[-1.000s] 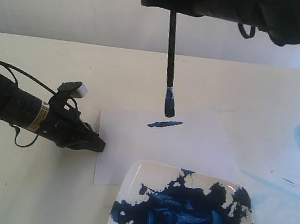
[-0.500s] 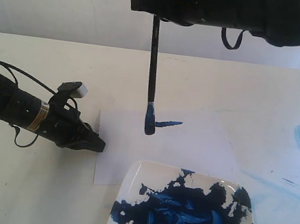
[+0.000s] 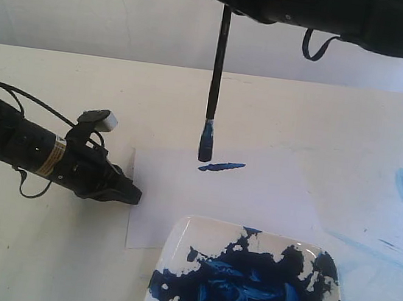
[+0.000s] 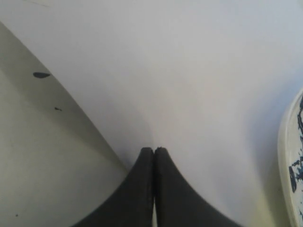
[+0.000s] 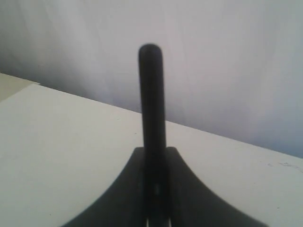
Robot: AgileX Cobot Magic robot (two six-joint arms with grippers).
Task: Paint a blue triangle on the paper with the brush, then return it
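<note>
**Reporter:** The long thin black-handled brush (image 3: 215, 78) hangs upright. Its paint-soaked blue tip seems just clear of the pale white sheet of paper (image 3: 269, 204), by the left end of one short dark-blue stroke (image 3: 221, 166). How will it handle?

**Editor:** Light, stiff and slim, and probably slick where wet. It is best held high on the bare handle, well away from the bristles. The right arm's fingers (image 5: 118, 203) clamp it there, closed on the handle's upper end.

**Reporter:** And the left arm's fingers (image 4: 137, 189)?

**Editor:** Pressed together and holding nothing. Their tips lie at the paper's left edge on the cream worktop (image 3: 325, 115), near the white square dish (image 3: 182, 237) smeared with blue paint.
</note>
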